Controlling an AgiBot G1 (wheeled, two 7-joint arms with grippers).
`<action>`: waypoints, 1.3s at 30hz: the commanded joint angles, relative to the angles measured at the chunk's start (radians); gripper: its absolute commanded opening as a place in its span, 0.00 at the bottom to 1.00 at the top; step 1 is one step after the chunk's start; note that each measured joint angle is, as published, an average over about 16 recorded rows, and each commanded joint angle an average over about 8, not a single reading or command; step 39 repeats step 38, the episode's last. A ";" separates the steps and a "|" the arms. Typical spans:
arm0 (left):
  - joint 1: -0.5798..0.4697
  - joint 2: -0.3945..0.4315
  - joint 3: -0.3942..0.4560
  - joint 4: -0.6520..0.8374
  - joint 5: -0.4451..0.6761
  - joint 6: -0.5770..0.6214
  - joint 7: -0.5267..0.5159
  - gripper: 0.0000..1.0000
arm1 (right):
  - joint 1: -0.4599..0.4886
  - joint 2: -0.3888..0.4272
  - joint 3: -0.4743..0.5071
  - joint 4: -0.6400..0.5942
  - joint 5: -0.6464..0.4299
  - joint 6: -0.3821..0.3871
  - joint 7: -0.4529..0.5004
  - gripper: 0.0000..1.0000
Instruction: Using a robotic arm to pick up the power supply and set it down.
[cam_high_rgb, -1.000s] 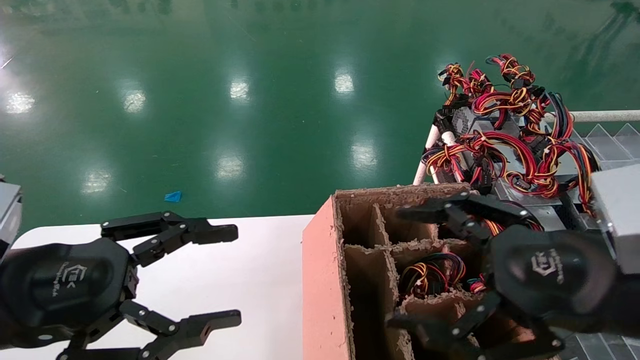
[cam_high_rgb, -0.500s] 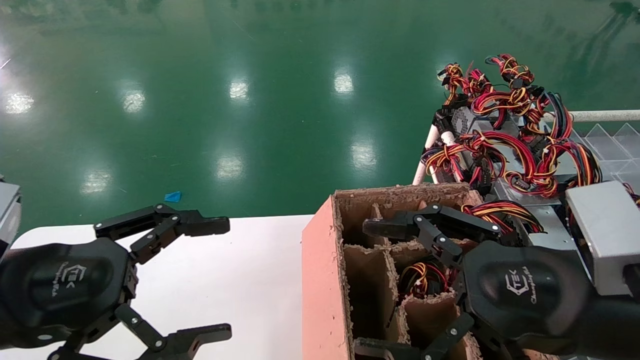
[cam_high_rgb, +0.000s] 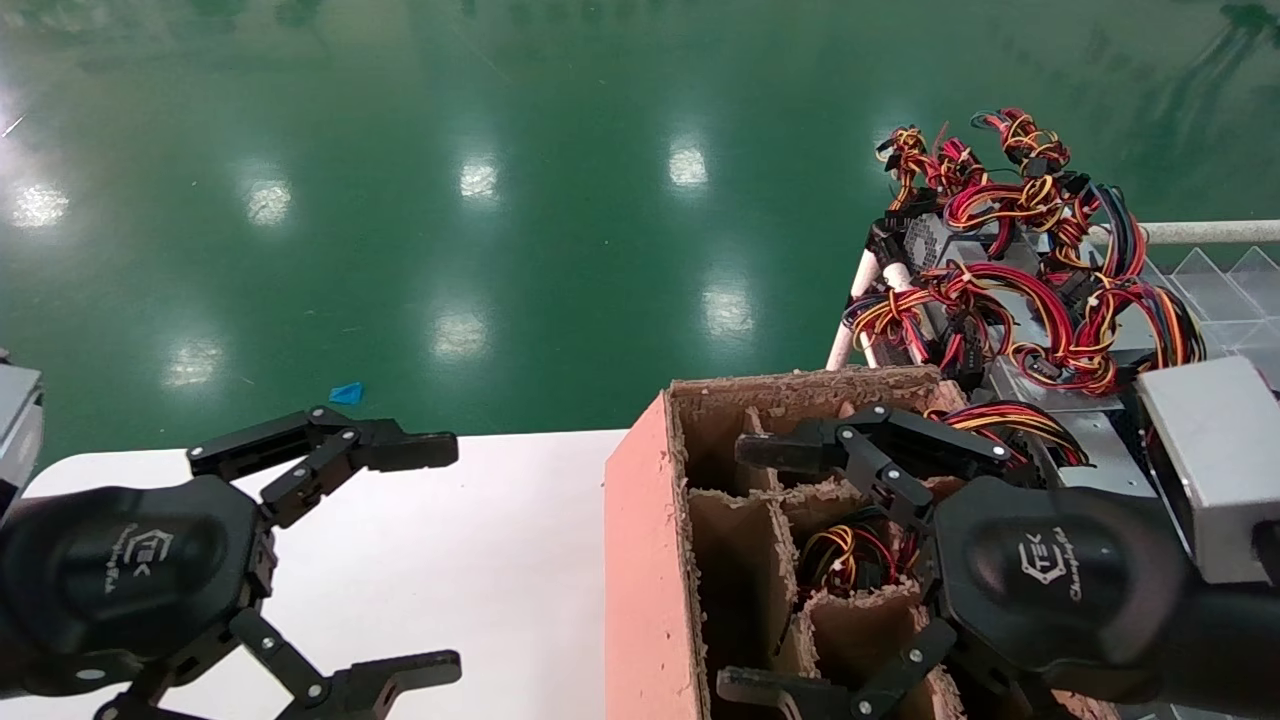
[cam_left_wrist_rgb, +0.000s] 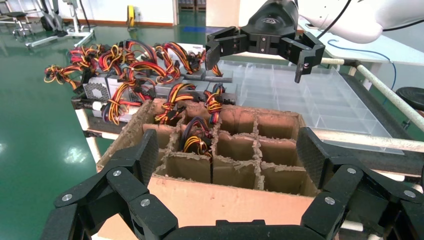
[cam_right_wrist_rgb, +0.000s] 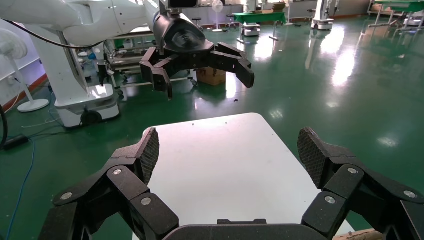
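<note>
Several power supplies (cam_high_rgb: 960, 245), grey metal boxes with red, yellow and black wire bundles, are heaped on a rack at the back right; the left wrist view shows the heap (cam_left_wrist_rgb: 97, 91) beyond the carton. Another wire bundle (cam_high_rgb: 850, 555) pokes out of a cell of the divided cardboard carton (cam_high_rgb: 640, 560). My right gripper (cam_high_rgb: 742, 568) hovers open over the carton's cells, holding nothing, and appears above the carton as the right gripper (cam_left_wrist_rgb: 256, 60) in the left wrist view. My left gripper (cam_high_rgb: 440, 560) is open and empty over the white table (cam_high_rgb: 520, 560).
A clear plastic divider tray (cam_high_rgb: 1220, 290) lies on the rack behind the carton, edged by a white pipe rail (cam_high_rgb: 1200, 232). Green floor surrounds the table. In the right wrist view, the white table (cam_right_wrist_rgb: 220, 160) lies below the jaws, with the left gripper (cam_right_wrist_rgb: 205, 80) beyond.
My right gripper moved left and toward me, from the carton's right side to above its cells, then nearly stopped. The left gripper shifted slightly and stays open.
</note>
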 joint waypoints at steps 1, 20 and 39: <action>0.000 0.000 0.000 0.000 0.000 0.000 0.000 1.00 | 0.001 0.001 -0.001 -0.001 0.000 0.000 0.000 1.00; 0.000 0.000 0.000 0.000 0.000 0.000 0.000 1.00 | 0.005 0.005 -0.004 -0.003 0.000 -0.001 -0.001 1.00; 0.000 0.000 0.000 0.000 0.000 0.000 0.000 1.00 | 0.006 0.006 -0.006 -0.005 -0.001 -0.001 -0.002 1.00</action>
